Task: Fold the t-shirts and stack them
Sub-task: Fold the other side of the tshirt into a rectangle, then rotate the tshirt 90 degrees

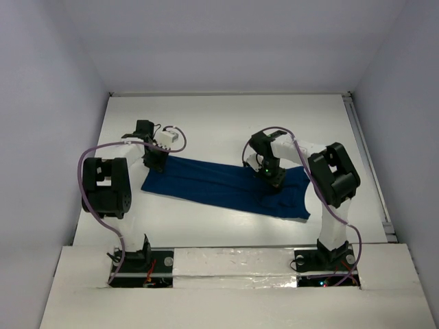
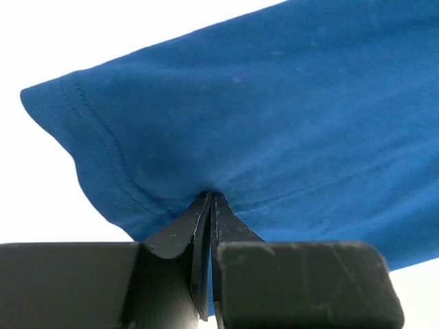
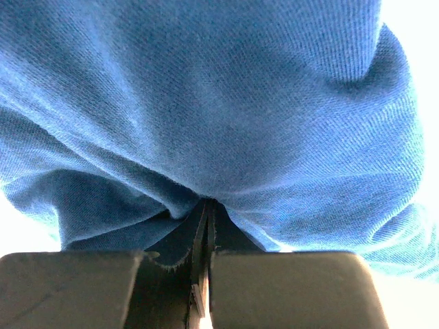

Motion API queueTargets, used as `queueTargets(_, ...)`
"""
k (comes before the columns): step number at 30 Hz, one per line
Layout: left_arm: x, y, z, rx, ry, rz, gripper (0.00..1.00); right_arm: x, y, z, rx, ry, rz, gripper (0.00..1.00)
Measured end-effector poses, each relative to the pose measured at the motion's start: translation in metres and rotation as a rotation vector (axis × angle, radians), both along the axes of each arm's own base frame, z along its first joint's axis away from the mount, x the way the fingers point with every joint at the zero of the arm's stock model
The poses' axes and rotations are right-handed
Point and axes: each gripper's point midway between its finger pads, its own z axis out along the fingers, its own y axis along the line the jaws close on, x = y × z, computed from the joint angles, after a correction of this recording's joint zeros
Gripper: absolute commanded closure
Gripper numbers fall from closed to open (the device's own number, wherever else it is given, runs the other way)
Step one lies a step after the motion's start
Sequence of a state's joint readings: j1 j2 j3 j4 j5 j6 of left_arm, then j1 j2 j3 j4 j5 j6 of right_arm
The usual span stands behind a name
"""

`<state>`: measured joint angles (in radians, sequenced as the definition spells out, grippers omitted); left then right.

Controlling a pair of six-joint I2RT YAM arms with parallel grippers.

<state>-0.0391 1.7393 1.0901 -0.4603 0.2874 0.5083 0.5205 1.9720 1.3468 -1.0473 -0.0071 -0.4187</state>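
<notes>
A dark blue t-shirt [image 1: 219, 186] lies folded into a long band across the white table, running from left to lower right. No print shows on it. My left gripper [image 1: 155, 164] is at the band's far left corner. In the left wrist view that gripper [image 2: 209, 196] is shut, pinching the t-shirt [image 2: 274, 103] beside a stitched hem. My right gripper [image 1: 276, 179] is down on the bunched right part. In the right wrist view the right gripper [image 3: 208, 201] is shut, with the t-shirt [image 3: 226, 89] puckering into its tips.
The table [image 1: 226, 123] is white, with pale walls on three sides. A metal rail [image 1: 368, 164] runs along its right edge. Purple cables [image 1: 86, 185] loop off the left arm. Both arm bases stand at the near edge.
</notes>
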Motion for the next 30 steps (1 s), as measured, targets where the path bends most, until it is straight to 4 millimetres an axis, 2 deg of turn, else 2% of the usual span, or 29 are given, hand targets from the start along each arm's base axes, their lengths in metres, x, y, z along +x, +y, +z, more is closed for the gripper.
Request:
queueTargets(18, 0.004, 0.006, -0.01, 0.09, -0.07, -0.025, 1.0, 0.011, -0.004, 0.001, -0.099, 0.07, 0.0, 1.0)
queueTargets(27, 0.0, 0.013, -0.011, 0.15, -0.119, -0.086, 1.0, 0.057, 0.013, 0.007, -0.095, -0.028, -0.009, 1.0)
queueTargets(30, -0.002, 0.014, -0.013, 0.166, -0.118, -0.119, 1.0, 0.08, 0.021, 0.011, -0.083, -0.084, -0.03, 1.0)
